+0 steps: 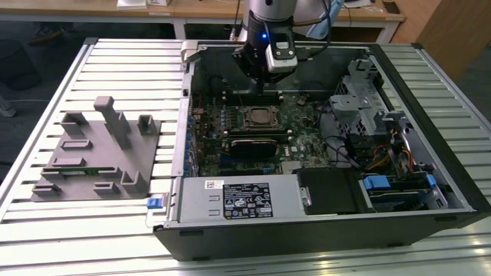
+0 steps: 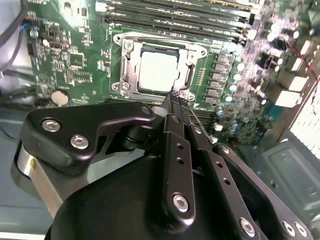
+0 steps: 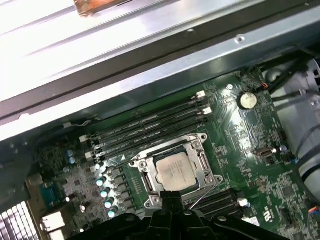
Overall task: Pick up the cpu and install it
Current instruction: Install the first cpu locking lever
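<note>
Hovering gripper (image 2: 176,100) just beside the socket frame (image 2: 159,70), fingers pressed together, holding nothing | grey plastic holder (image 1: 96,155) well apart, outside the case toward exterior view's left | cpu (image 3: 173,169) lies flat inside the frame, seemingly seated | memory slots (image 3: 150,127) just beyond the frame

Open from above: case (image 1: 322,190) without side panel, motherboard (image 1: 303,123) exposed. Seated cpu (image 2: 159,71) hemmed by socket frame (image 2: 125,65), memory slots (image 3: 150,127) just beside. Fingers (image 2: 176,107) pressed together, poised above frame's edge. Drive cage (image 1: 360,98) crowding exterior view's right.
</note>
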Motion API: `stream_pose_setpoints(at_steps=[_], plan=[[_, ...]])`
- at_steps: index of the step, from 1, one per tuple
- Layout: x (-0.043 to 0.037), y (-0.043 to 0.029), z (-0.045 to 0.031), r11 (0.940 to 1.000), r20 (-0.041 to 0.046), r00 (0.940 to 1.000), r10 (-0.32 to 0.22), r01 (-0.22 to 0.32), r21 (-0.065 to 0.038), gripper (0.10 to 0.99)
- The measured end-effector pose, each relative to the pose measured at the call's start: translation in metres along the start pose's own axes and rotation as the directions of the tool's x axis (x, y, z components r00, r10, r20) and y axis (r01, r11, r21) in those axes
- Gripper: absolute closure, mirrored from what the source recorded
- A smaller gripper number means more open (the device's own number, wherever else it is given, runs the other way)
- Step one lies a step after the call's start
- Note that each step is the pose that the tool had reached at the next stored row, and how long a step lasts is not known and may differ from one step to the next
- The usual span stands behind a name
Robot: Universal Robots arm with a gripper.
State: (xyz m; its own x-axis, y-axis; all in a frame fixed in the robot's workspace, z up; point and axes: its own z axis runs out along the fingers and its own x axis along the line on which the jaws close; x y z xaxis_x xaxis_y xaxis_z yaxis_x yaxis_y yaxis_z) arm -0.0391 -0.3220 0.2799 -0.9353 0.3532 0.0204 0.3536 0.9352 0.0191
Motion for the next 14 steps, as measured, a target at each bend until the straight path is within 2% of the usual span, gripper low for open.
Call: stream_pose_setpoints(at_steps=[4,7,11,14], plan=[[0.0000,0.0000,0.0001,0.9975,-0.0014,0.9975,-0.071,0.071,0.001,0.980],[0.0000,0.0000,0.0002,0.9923,-0.0025,0.9923,-0.124,0.124,0.002,0.980],[0.0000,0.0000,0.0005,0.9805,-0.0042,0.9805,-0.196,0.196,0.004,0.980],[0.0000,0.0000,0.0008,0.9685,-0.0054,0.9685,-0.249,0.249,0.004,0.980]])
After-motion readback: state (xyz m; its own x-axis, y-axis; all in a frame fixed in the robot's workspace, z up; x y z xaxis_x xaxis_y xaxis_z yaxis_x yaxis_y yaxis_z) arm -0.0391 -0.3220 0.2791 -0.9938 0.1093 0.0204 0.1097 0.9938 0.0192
